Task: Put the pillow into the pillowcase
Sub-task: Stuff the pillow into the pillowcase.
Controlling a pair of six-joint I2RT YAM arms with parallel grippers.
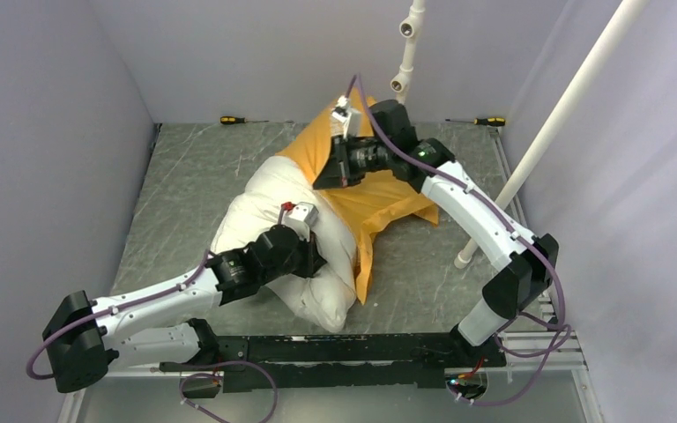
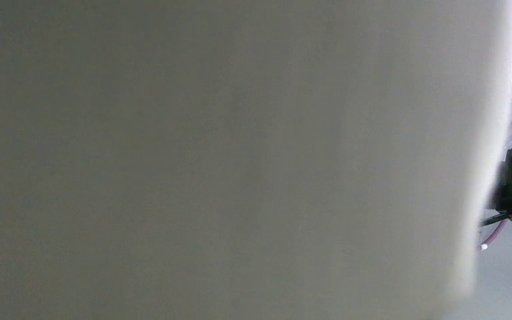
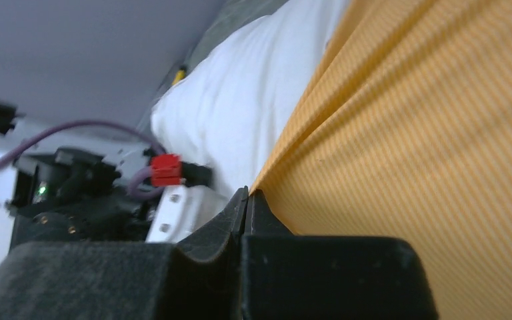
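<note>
The pillow lies plump and white on the grey surface, a little left of centre, with most of its bulk bare and outside the pillowcase. That orange-yellow case is crumpled against the pillow's far and right sides, and a narrow strip of it runs down along the pillow's right edge toward you. Whether any corner of the pillow is already inside it you cannot tell. Your left gripper is pushed into the near part of the pillow. Its wrist view is filled with white fabric, so the fingers are hidden. It is clenched, but you cannot see whether it has cloth pinched. Your right gripper sits at the case's upper left edge, beside the pillow. Its fingers are pressed together, with a fold of orange fabric running straight into the seam between them. Two yellow-handled screwdrivers rest at the back edge.
</note>
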